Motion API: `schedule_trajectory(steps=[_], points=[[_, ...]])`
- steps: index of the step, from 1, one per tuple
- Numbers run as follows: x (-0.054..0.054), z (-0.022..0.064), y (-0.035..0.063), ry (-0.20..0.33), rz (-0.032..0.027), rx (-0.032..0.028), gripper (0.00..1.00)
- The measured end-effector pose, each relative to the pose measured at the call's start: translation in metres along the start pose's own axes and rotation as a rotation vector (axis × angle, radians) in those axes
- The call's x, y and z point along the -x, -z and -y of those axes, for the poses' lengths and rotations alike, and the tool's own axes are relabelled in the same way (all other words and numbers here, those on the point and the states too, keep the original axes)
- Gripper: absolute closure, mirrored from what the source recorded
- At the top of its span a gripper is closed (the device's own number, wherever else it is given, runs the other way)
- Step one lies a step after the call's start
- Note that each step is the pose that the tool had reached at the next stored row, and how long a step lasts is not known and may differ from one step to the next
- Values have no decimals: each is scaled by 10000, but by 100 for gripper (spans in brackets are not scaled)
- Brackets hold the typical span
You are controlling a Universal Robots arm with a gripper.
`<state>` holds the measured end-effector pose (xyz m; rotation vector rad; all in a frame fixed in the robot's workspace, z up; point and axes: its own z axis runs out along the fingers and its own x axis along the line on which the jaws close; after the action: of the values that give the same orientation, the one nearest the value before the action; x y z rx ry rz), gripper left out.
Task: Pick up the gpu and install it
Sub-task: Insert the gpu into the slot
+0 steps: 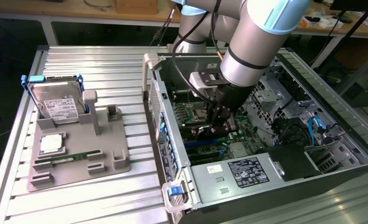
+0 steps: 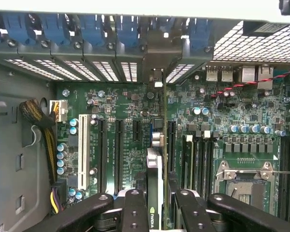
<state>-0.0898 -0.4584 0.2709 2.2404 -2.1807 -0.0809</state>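
— What did the end effector have at that moment?

— Your end effector [image 2: 157, 205] was clamped on the gpu [image 2: 154, 169]. In the wrist view its black fingers [image 2: 133, 209] pressed on both faces of the card, which you saw edge-on with a silvery-grey strip along its edge.

— And where was the gpu?

— You had it inside the open computer case [image 1: 333, 116], standing on edge over the motherboard [image 2: 121, 101]. It ran in line with the long black expansion slots [image 2: 118, 150], and its far end reached toward the row of blue latches [image 2: 92, 24] at the case wall. You could not tell whether the card touched a slot. In the exterior view your end effector [image 1: 220, 119] hung low in the case with the dark gpu [image 1: 204, 132] under it, near the middle of the board.

— What lay further out?

— The case lay on its side on the ribbed metal counter [image 1: 96, 60]. Toward the exterior view's left, well apart from the case, you had a grey holder [image 1: 78, 175]. On it the hard drive [image 1: 56, 105] stood upright in its blue frame, and the narrow green memory stick [image 1: 68, 158] lay flat nearby.
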Motion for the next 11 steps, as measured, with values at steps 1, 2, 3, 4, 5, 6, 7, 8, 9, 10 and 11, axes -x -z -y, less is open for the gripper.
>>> schedule_trajectory(steps=[1, 2, 3, 4, 5, 6, 7, 8, 9, 10, 11], points=[[0, -1, -1, 0, 0, 1, 73], [0, -2, -1, 0, -1, 1, 73], [1, -2, -2, 0, 1, 0, 73], [1, -2, -3, -1, 3, 0, 73], [1, -2, -4, 0, 3, -1, 73], [1, -2, -6, 0, 4, -2, 73], [0, -2, -8, 0, 3, -1, 73], [0, -2, -8, 0, 2, -1, 73], [0, -2, -8, 0, 1, 0, 73], [0, -2, -8, 0, 1, 0, 73], [0, -2, -9, 0, 3, -1, 73]])
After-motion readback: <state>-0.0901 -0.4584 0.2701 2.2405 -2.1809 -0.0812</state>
